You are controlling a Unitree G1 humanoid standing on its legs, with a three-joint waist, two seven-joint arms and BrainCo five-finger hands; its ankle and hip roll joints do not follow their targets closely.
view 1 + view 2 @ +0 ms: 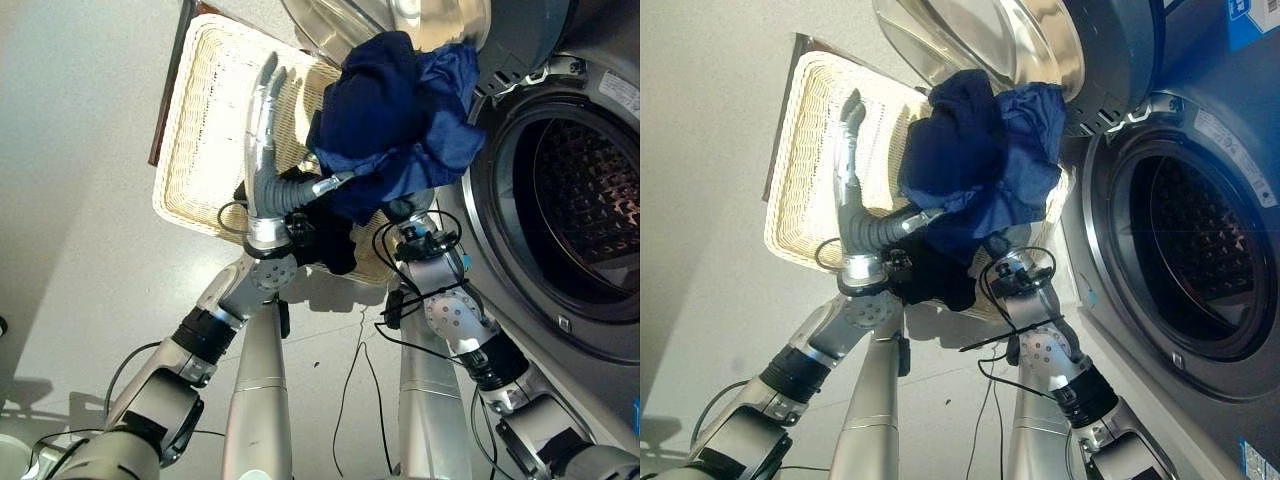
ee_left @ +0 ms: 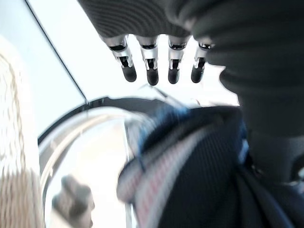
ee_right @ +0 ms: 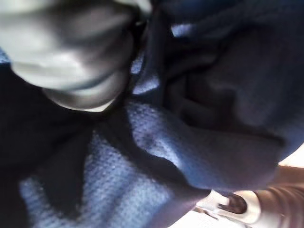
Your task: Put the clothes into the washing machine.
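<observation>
A bundle of dark blue clothes (image 1: 395,115) is held up between the wicker basket (image 1: 205,150) and the washing machine's round opening (image 1: 585,200). My left hand (image 1: 262,130) stands beside the bundle over the basket, open, its fingers straight and its thumb reaching under the cloth. Past those straight fingers (image 2: 152,71) the cloth (image 2: 199,171) lies against the thumb side. My right hand is buried under the bundle; its wrist (image 1: 425,245) shows below, and blue cloth (image 3: 190,118) lies close in the right wrist view. A black garment (image 1: 940,275) lies in the basket below the wrists.
The machine's door (image 1: 980,40) stands swung open above the bundle, its shiny inner bowl facing me. The perforated drum (image 1: 1185,235) is dark inside. The basket lies on a pale floor (image 1: 70,200) to the left of the machine.
</observation>
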